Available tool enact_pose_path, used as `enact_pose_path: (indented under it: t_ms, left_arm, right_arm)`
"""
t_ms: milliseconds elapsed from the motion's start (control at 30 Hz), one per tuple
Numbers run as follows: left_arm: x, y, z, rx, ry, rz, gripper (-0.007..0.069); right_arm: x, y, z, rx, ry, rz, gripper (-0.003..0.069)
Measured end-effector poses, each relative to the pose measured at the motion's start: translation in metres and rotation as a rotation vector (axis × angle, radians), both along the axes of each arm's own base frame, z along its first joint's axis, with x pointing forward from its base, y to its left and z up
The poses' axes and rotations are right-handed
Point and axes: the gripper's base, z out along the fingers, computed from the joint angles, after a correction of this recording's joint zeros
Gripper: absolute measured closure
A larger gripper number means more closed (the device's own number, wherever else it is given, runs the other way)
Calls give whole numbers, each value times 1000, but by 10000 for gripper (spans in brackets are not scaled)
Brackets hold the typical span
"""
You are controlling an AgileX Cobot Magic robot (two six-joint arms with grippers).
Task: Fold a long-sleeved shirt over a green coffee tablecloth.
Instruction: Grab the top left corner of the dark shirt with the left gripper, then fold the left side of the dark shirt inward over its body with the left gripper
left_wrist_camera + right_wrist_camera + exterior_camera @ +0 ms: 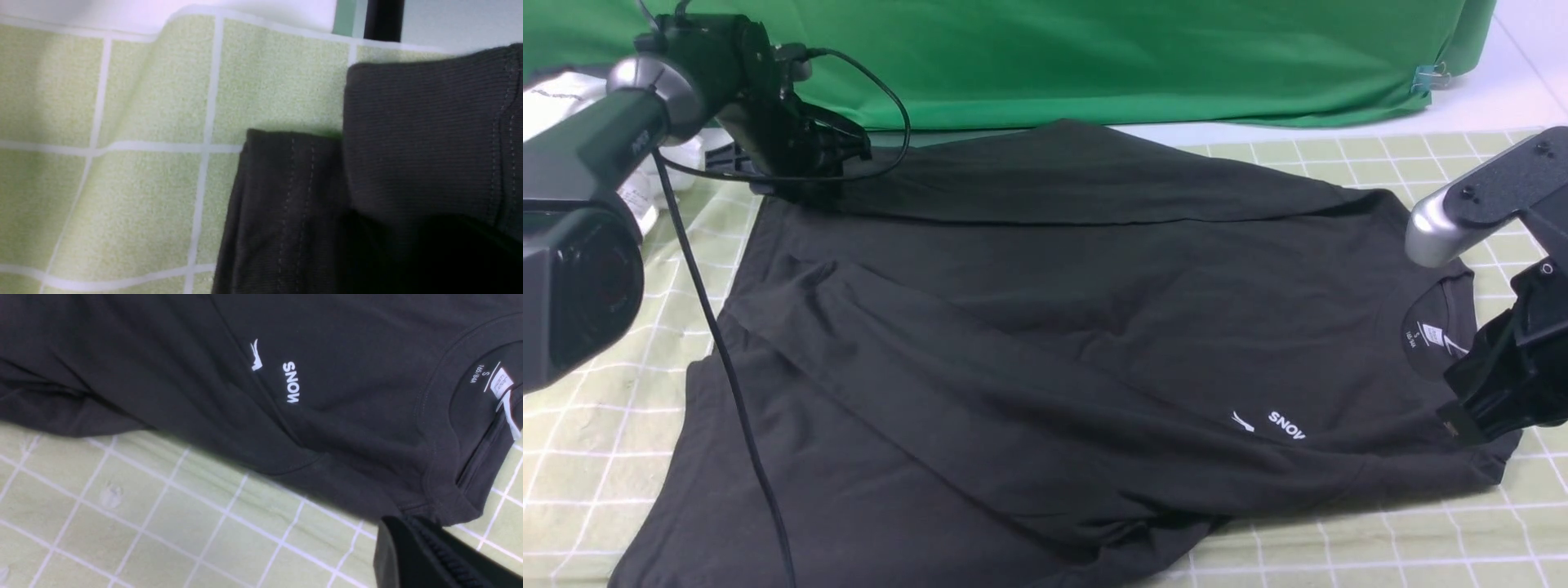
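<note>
The black long-sleeved shirt (1045, 327) lies flat on the green coffee tablecloth (1421, 531), collar to the right, with a sleeve folded across the body. Its white print (291, 381) and neck label (500, 381) face up. My left gripper (805, 175) is low at the shirt's far left corner. In the left wrist view a ribbed cuff (425, 134) lies over a stitched hem (286, 204), and the jaws are lost in dark. My right gripper (398, 535) is shut, its tip beside the shoulder edge below the collar, holding nothing.
A plain bright green fabric sheet (1094, 57) hangs along the back, pinned by a clip (1425, 79). White items (556, 90) sit at the far left behind my left arm. The left arm's black cable (727, 359) drapes over the shirt's left side.
</note>
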Motion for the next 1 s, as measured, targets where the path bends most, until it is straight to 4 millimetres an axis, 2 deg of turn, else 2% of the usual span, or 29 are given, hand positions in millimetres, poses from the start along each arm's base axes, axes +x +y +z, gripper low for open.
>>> enact_pose_path:
  t_ms: [33, 100, 167, 300, 433, 467, 500, 533, 567, 700, 767, 833, 900, 933, 967, 1000]
  left_arm:
    - [0, 0, 0, 0, 0, -1, 409]
    - [-1, 0, 0, 1, 8, -6, 531]
    - [-1, 0, 0, 0, 15, -10, 581]
    - [-3, -1, 3, -2, 44, -13, 594]
    - [-11, -2, 21, 1, 128, -64, 594]
    - [-16, -3, 34, -2, 153, -86, 595]
    - [-18, -4, 38, -5, 154, -89, 595]
    - [-23, -5, 60, -19, 135, -99, 595]
    - [-24, -6, 62, -24, 132, -101, 595]
    - [-36, -11, 104, -73, 62, -116, 595]
    - [-48, -13, 119, -93, 56, -117, 595]
    - [-64, -14, 125, -96, 82, -118, 595]
    - [-78, -14, 125, -89, 117, -116, 595]
    - [-96, -13, 119, -79, 179, -113, 595]
    - [-105, -12, 120, -73, 195, -111, 595]
    - [-107, -12, 120, -74, 200, -111, 595]
  right_arm:
    - [0, 0, 0, 0, 0, 0, 663]
    - [0, 0, 0, -2, 4, 0, 663]
    - [0, 0, 0, -2, 4, 0, 663]
    - [0, 0, 0, -2, 4, 0, 662]
    - [0, 0, 0, -2, 3, 0, 662]
    - [0, 0, 0, 0, 1, 0, 661]
    - [0, 0, 0, 0, 0, 0, 661]
    - [1, 1, 1, 7, -14, 1, 661]
    - [1, 1, 1, 7, -14, 1, 661]
    - [5, 3, 3, 32, -60, 5, 661]
    - [5, 3, 3, 36, -67, 6, 661]
    - [6, 3, 3, 39, -71, 6, 661]
    - [6, 3, 4, 39, -73, 8, 661]
    - [6, 4, 4, 42, -78, 8, 661]
    - [6, 4, 4, 43, -81, 9, 661]
    - [6, 4, 4, 43, -81, 9, 661]
